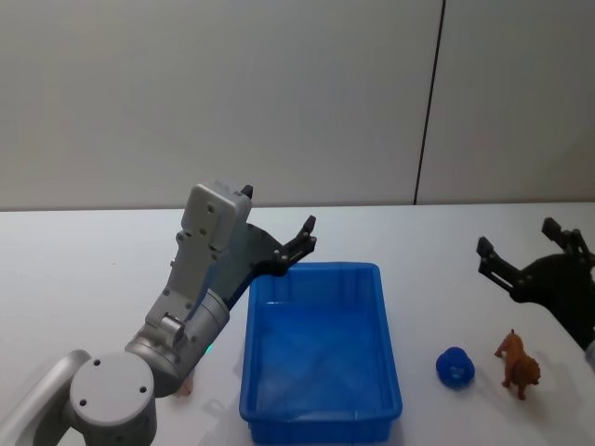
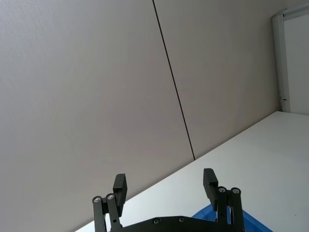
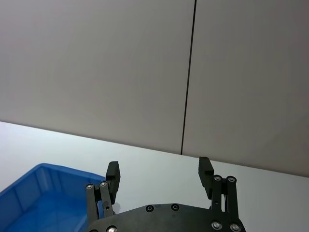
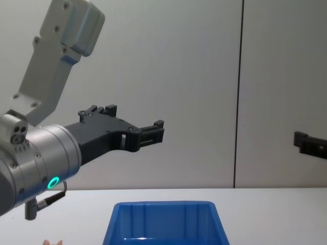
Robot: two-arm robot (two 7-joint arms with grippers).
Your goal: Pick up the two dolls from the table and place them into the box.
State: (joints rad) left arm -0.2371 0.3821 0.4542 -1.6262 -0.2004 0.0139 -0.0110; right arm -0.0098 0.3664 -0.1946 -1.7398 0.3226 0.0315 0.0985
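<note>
Pink doll [image 1: 183, 389] is seen on the table [image 1: 84, 279] left of the box [image 1: 321, 415], half hidden under the left arm; it could be swept away on the reach. Left claw [image 2: 164, 181] is spread wide, empty, above the box's far corner. Brown doll [image 1: 517, 363] stands right of the box near a blue lump [image 1: 455, 367]; the lump could be grabbed instead. Right claw [image 1: 519, 238] is spread, empty, behind the doll.

Even, diffuse light, prob. from overhead; bright w/o hard hotspots. Table [image 1: 93, 279] reads flat white, w/ only faint soft shadows beside the box [image 1: 321, 423] and under the brown doll [image 1: 518, 364]. Mild sheen on box floor. Wall [image 4: 179, 61] duller grey.
</note>
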